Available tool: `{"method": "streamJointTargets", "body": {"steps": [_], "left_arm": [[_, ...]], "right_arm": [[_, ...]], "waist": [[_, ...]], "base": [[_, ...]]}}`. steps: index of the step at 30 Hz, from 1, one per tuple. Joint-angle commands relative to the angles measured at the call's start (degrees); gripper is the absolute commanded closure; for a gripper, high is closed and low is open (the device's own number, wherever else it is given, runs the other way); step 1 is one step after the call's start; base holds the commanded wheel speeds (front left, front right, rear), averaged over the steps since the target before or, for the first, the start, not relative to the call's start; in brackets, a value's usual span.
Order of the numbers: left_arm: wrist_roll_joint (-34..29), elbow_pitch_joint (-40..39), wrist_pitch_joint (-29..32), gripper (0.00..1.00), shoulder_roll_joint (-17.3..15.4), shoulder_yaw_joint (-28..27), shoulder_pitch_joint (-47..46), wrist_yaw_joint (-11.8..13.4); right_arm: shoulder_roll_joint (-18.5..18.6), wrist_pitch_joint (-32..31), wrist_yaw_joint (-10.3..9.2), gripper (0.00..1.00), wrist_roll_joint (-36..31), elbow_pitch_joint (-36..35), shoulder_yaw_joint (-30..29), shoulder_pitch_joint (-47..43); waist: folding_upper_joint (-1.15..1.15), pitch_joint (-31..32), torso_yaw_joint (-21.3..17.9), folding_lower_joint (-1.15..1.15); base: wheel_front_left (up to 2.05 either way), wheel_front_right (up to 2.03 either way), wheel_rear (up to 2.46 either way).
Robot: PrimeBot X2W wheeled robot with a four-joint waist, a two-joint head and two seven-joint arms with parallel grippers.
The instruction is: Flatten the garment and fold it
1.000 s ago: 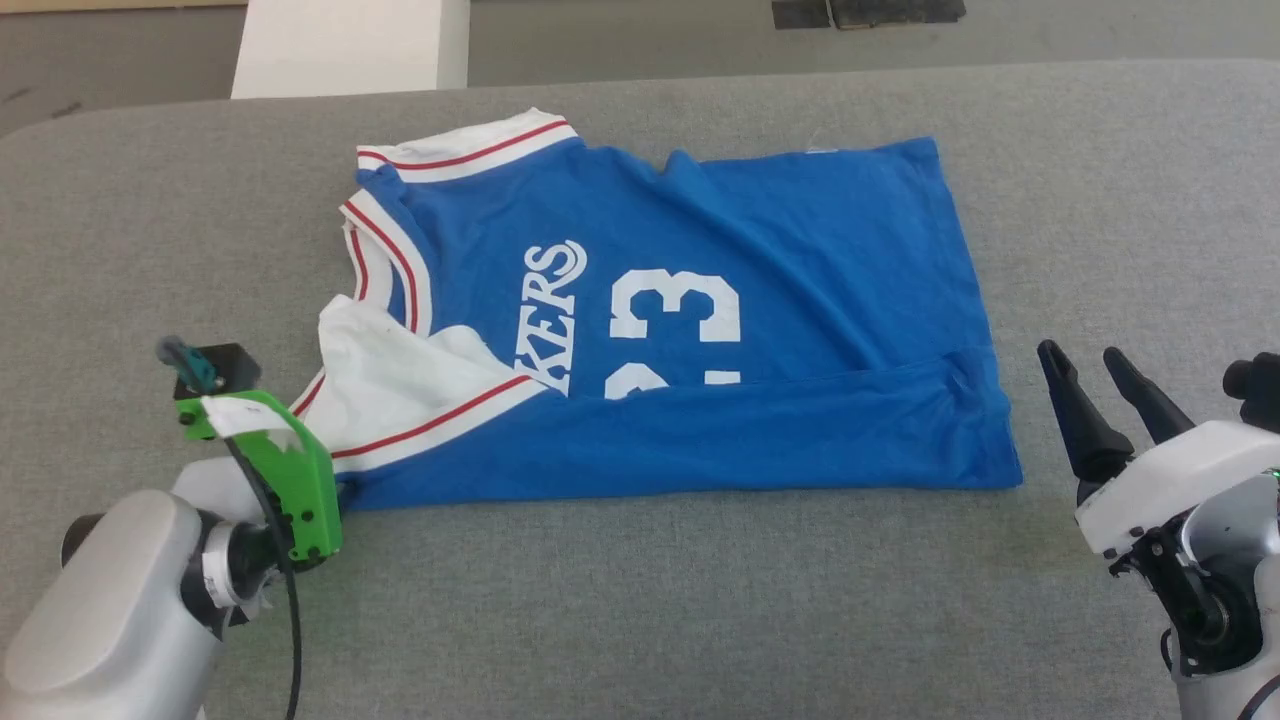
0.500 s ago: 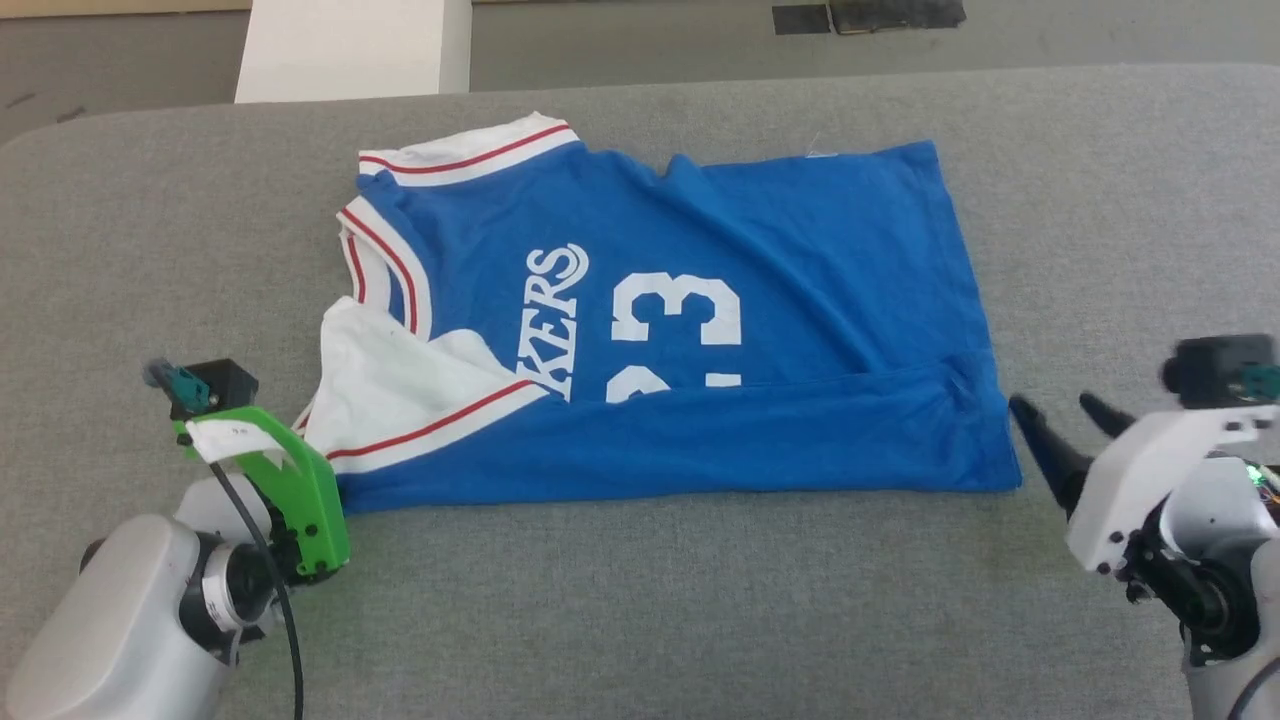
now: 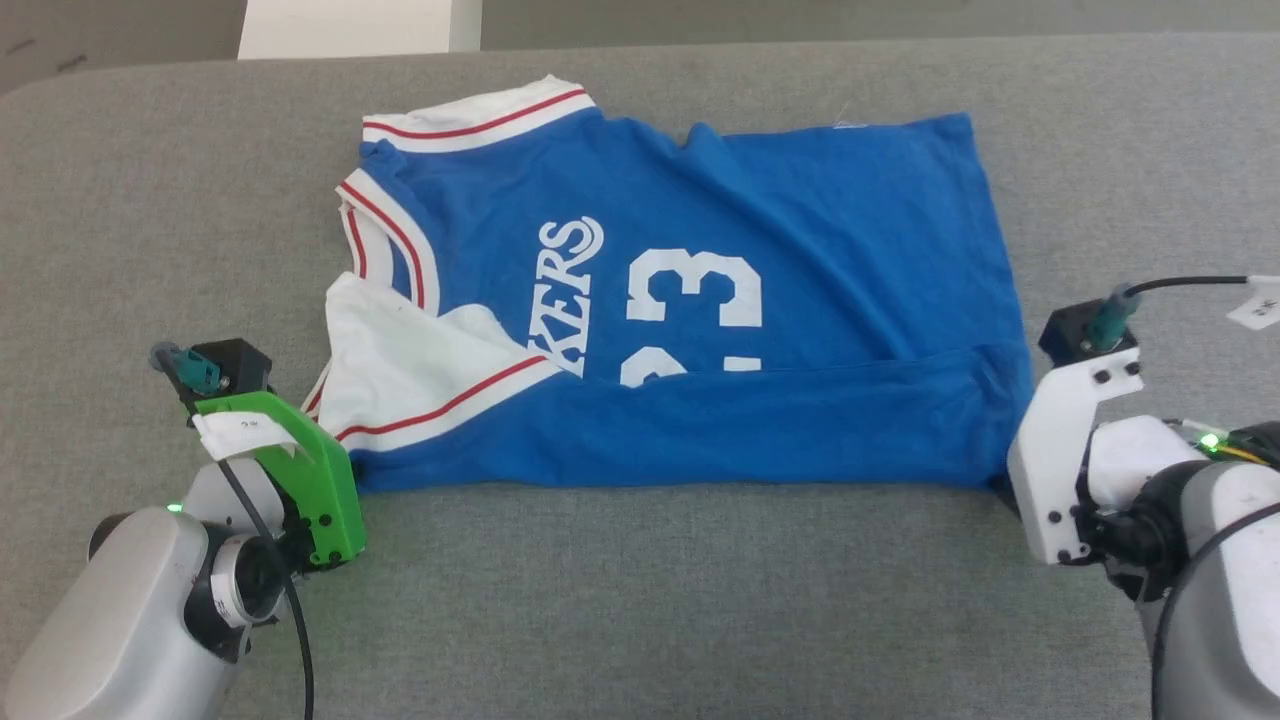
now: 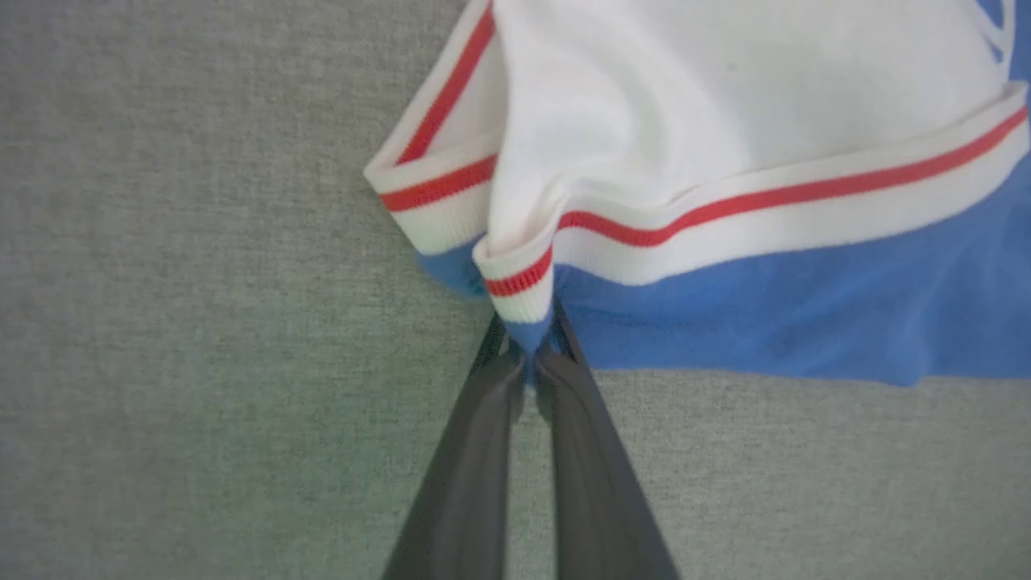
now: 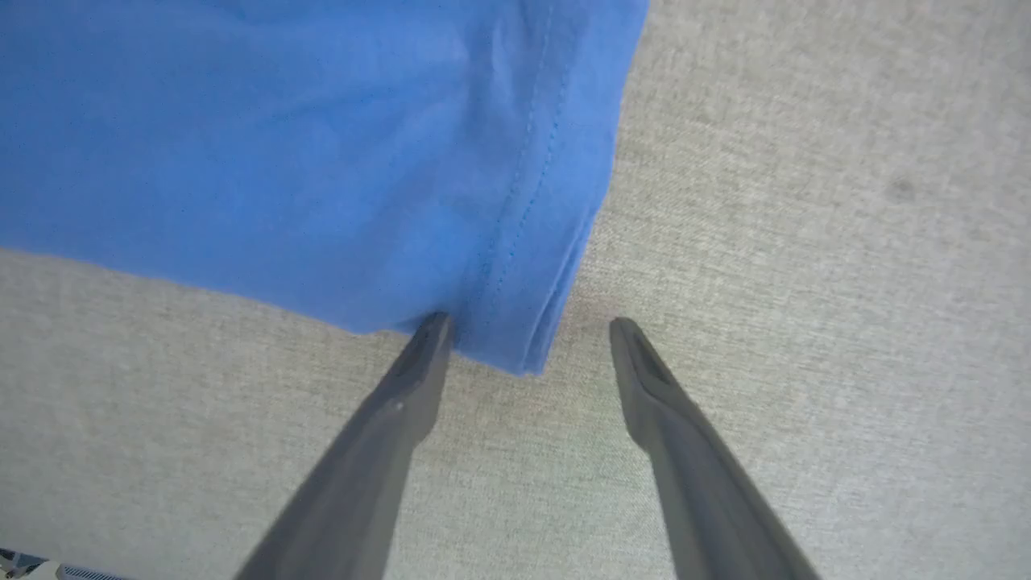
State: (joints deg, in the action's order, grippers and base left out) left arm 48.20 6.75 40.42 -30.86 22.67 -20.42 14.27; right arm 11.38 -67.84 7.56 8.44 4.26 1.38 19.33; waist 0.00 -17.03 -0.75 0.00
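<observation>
Gripping: left gripper [image 4: 527, 354], jaws just closed on near sleeve corner of garment [image 3: 800, 250], which lies part-folded on surface [image 3: 650, 600]; right gripper [image 5: 532, 325] just lowered, jaws wide astride hem corner; 1 of 2 corners secured

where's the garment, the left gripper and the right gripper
garment [image 3: 850, 230], head view, blue body beside the number
left gripper [image 4: 527, 346], left wrist view, between its shut fingertips
right gripper [image 5: 529, 322], right wrist view, between its open fingertips

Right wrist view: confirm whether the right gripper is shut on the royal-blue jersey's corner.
No: the right gripper stands open, its dark fingers apart around the royal-blue jersey's hem corner.
</observation>
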Motion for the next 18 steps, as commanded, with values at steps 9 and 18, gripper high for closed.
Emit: {"method": "streamJointTargets", "body": {"steps": [9, 18], "left_arm": [[-0.05, -0.69, -1.06, 1.0, 0.04, -0.37, -0.47, 0.55], [1.63, -1.16, -2.95, 1.0, 0.26, -2.29, 1.34, 0.97]], "right_arm": [[1.24, -1.56, -0.08, 1.0, 2.07, 4.28, 3.56, 0.95], [1.6, 1.0, -0.08, 1.0, 3.68, 1.68, -1.17, 1.13]], "waist": [[0.0, -0.89, 0.91, 0.0], [0.0, 1.75, 0.63, 0.0]], "base": [[0.0, 0.0, 0.0], [0.0, 0.0, 0.0]]}}
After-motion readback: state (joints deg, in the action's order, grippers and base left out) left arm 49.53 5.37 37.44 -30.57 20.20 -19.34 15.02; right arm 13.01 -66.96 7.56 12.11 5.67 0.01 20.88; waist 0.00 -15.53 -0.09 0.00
